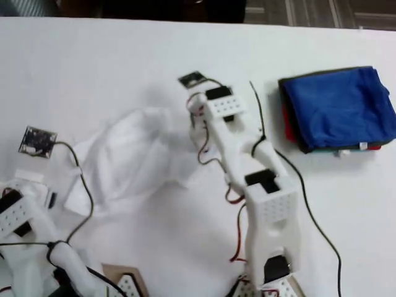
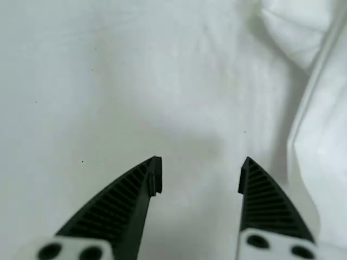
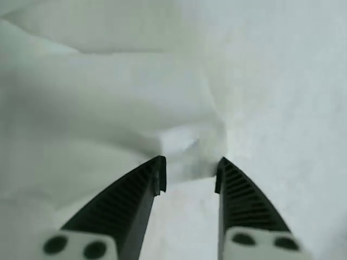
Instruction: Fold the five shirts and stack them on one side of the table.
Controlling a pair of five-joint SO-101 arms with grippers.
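A crumpled white shirt [image 1: 130, 158] lies on the white table left of centre. My right gripper [image 1: 197, 112] is at the shirt's right edge. In the right wrist view it [image 3: 190, 176] stands open, with a folded corner of the white shirt [image 3: 184, 143] just ahead of its tips. My left gripper [image 2: 199, 176] is open over bare table, with the white shirt's edge [image 2: 320, 141] beside it. Folded shirts sit in a stack [image 1: 337, 108] at the right of the table, a blue one on top.
The left arm [image 1: 25, 210] sits at the table's near left corner, its cable looping past the shirt. The right arm's body [image 1: 266, 204] stretches from the near edge to the middle. Bare table [image 1: 93, 68] lies beyond the shirt.
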